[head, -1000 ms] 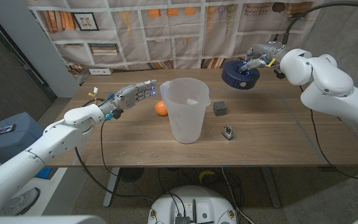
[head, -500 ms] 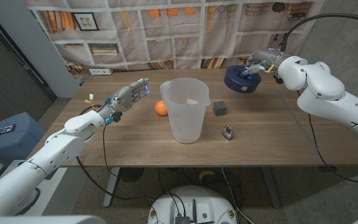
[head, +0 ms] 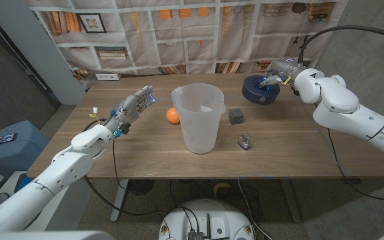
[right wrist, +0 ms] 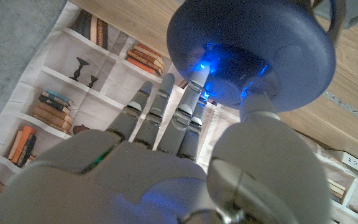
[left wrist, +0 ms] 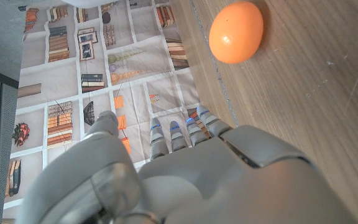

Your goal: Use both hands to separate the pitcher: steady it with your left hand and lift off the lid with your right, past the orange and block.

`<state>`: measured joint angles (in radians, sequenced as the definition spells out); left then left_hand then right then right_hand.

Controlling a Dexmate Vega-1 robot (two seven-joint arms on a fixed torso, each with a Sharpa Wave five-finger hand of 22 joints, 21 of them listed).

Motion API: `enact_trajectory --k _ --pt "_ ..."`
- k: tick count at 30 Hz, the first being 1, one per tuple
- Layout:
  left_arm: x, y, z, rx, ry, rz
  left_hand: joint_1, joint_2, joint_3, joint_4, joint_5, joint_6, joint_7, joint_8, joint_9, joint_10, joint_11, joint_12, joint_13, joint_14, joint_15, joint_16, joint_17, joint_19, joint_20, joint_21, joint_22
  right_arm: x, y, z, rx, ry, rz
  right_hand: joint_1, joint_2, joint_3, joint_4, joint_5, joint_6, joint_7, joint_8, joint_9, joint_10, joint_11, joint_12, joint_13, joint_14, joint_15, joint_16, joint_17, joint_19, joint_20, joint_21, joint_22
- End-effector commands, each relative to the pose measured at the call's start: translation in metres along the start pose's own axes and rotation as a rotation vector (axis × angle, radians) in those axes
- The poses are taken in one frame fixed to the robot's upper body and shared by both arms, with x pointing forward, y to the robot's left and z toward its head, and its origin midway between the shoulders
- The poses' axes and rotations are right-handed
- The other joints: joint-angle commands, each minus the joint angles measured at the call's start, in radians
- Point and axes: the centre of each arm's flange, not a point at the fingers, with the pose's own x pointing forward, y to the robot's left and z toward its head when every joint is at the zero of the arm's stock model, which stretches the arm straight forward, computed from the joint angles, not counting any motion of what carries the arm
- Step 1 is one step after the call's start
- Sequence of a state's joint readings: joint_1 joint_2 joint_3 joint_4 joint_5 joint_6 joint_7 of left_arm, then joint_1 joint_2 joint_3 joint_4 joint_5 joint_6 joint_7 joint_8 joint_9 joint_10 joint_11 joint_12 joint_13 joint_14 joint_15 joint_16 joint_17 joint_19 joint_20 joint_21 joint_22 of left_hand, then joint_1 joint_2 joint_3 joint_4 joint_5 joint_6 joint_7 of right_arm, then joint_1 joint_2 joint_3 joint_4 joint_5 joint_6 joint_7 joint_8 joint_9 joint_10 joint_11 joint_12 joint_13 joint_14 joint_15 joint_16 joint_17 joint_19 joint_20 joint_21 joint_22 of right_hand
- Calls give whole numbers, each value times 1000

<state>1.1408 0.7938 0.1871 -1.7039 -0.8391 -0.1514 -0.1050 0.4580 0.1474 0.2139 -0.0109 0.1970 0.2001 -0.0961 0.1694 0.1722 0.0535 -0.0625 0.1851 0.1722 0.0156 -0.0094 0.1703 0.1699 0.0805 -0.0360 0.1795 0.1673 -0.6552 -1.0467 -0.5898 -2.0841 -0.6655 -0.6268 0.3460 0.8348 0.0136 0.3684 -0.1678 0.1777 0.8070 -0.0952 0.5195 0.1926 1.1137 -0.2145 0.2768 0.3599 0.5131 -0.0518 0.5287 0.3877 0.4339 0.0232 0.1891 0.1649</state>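
Right hand (head: pixel 277 72) grips the dark blue lid (head: pixel 259 89), behind and to the right of the pitcher (head: pixel 198 117), at the table's far edge. Lower the lid level until seated, then release. Left hand (head: pixel 133 104) holds nothing, fingers extended and apart, left of the pitcher and clear of it. Orange (head: pixel 173 115) lies just left of the pitcher, block (head: pixel 236 116) just right. Wooden table (head: pixel 145 153); bookshelf-print backdrop (head: pixel 199 33) behind.
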Motion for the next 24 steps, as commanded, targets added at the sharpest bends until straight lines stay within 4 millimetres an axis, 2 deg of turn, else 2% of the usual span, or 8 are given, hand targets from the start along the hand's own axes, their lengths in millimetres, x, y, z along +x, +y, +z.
enact_trajectory --k 1,24 --pt "-2 4 -16 -40 -24 65 -9 5 1 10 5 -5 4 6 2 -2 3 1 2 -6 0 4 2 4 -24 7 3 9 26 -3 -23 21 18 100 97 5 5 5 131 -124 26 31 7 -7 -3 2 11 -146 0 2 5 -9 7 5" --pt "-4 10 -30 -66 -12 138 -32 18 9 19 8 -8 11 9 2 2 -4 5 2 -3 -3 7 1 6 -23 9 3 25 73 -19 -10 65 38 99 96 5 6 6 129 -124 30 34 3 -7 -10 1 17 -145 -3 2 15 -17 9 5"
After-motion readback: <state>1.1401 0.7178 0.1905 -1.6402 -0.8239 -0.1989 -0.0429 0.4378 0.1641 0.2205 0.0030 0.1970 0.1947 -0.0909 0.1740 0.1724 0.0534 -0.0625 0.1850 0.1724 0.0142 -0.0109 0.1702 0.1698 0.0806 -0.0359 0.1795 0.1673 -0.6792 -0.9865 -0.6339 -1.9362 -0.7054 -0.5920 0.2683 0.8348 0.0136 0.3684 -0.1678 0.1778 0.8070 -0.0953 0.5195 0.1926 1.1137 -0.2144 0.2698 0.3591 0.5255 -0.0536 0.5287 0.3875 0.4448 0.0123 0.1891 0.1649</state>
